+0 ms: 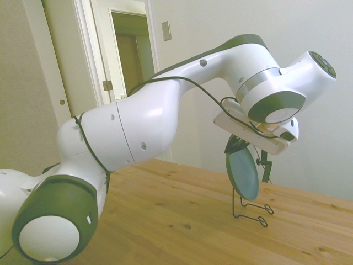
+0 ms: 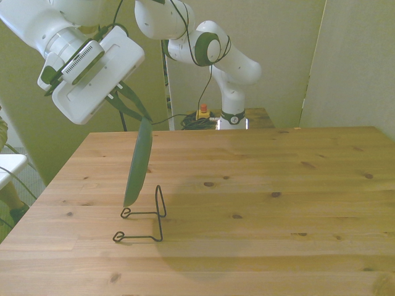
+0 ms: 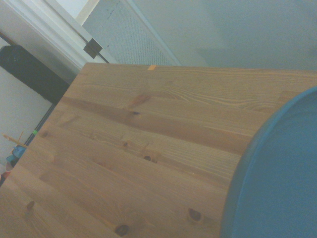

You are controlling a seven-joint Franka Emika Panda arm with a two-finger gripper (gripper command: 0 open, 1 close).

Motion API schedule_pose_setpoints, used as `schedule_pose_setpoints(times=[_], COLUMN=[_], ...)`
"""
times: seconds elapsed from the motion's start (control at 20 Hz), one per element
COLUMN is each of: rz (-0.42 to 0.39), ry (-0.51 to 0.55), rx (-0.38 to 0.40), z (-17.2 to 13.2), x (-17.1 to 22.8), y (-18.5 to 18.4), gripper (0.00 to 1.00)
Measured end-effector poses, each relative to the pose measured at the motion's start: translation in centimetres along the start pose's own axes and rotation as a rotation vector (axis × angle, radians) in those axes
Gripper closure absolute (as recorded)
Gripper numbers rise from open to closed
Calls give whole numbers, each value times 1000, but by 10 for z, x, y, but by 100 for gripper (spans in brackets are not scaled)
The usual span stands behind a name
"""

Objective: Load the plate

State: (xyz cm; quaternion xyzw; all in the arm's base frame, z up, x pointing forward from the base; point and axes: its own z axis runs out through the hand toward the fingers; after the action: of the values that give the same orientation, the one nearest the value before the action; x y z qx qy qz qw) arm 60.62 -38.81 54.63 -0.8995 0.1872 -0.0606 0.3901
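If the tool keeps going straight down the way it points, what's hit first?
Probably the wire stand: the plate held in the tool hangs edge-down just above its base; the table lies beneath. Depth unclear.

The gripper point(image 1: 238, 144) hangs from the white arm point(image 1: 165, 110), its dark fingers point(image 1: 234, 144) pinched on the top rim of the plate point(image 1: 243, 172). The teal plate hangs nearly on edge directly below the gripper, tilted. Just beneath the plate stands the black wire stand point(image 1: 249, 207) on the wooden table point(image 1: 176, 215); whether the plate's lower edge touches the wire is unclear.
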Motion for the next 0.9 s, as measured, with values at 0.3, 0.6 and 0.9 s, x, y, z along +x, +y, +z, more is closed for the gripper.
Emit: schedule_pose_setpoints(times=[0.3,0.6,0.9], rz=[20,18,20], ry=[-34,-70,-88], rx=[4,38,59], z=[27,40,48], x=[13,18,19], y=[15,37,43], gripper=[100,100,100])
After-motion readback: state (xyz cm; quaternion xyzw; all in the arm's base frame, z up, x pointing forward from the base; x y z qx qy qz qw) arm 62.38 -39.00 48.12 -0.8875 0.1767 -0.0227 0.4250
